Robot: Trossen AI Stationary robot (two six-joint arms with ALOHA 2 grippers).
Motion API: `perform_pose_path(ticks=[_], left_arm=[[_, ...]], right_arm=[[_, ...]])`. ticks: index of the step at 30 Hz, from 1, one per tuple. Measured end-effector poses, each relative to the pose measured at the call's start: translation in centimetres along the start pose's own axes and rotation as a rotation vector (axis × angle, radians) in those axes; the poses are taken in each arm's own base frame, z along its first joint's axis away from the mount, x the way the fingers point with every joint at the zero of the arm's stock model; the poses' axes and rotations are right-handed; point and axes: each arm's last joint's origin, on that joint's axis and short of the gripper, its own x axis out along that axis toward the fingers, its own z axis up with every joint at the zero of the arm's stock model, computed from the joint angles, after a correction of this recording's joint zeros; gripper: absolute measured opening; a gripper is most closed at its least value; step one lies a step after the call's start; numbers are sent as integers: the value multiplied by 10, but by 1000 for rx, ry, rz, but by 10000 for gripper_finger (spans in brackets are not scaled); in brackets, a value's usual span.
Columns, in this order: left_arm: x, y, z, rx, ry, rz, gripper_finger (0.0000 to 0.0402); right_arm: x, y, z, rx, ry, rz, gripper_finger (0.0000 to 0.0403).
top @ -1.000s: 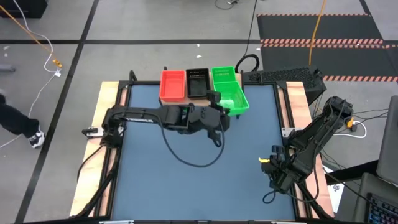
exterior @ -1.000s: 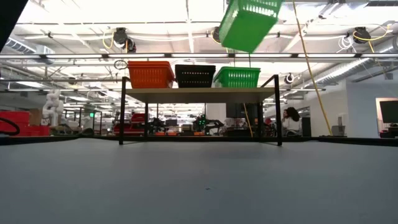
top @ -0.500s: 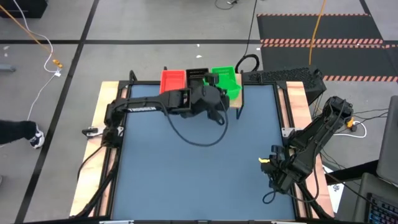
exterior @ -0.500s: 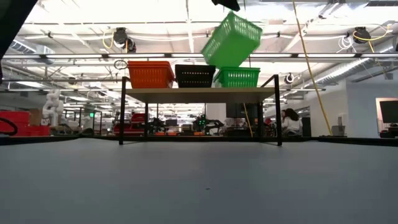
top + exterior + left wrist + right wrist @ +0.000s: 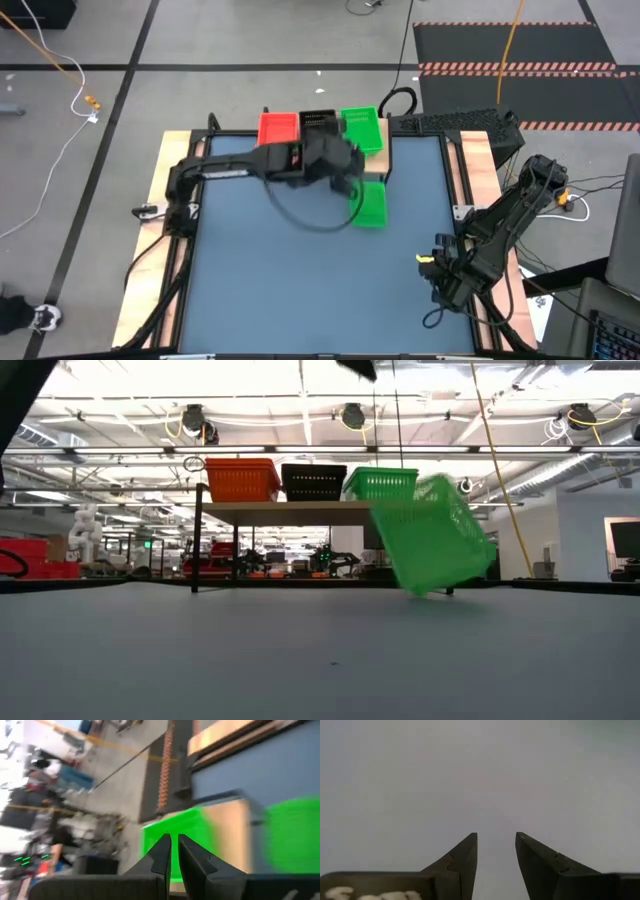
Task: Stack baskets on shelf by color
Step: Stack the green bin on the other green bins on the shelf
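My arms are dark, jointed, looped with black cable; my left hand (image 5: 173,851) and right hand (image 5: 495,851) end in tapered black fingers.

Loose green basket (image 5: 372,204) tilted on bench (image 5: 260,280) just in front of shelf (image 5: 320,512) rt end, blocks approach there; bench front + left wide open.

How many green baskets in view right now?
2. One green basket sits on the shelf at its right end; a second green basket is tilted, off the shelf, in front of it. Nested ones may be hidden.
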Motion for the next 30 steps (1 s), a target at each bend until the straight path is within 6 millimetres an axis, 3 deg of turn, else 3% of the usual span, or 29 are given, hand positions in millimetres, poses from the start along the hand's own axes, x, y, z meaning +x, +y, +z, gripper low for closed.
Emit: perform_pose_path(ticks=[4, 7, 11, 19, 25, 30], left_arm=[[-27, -23, 12, -32, -17, -79, 35], [-32, -48, 14, -33, -2, -159, 35], [-17, -85, 7, -43, -2, -251, 35], [25, -148, -30, -96, -40, -376, 61], [47, -170, -59, -152, -119, -508, 125], [55, -188, -77, -171, -216, -568, 152]], right_arm=[[-1, 1, -2, -31, -15, -5, 128], [-1, 1, -1, -41, -39, -18, 128], [-1, 1, -1, -39, -48, -16, 128], [-1, 6, 2, -19, -70, 31, 128], [-1, 6, 2, -22, -71, 33, 128], [-1, 6, 2, -40, -73, 32, 128]])
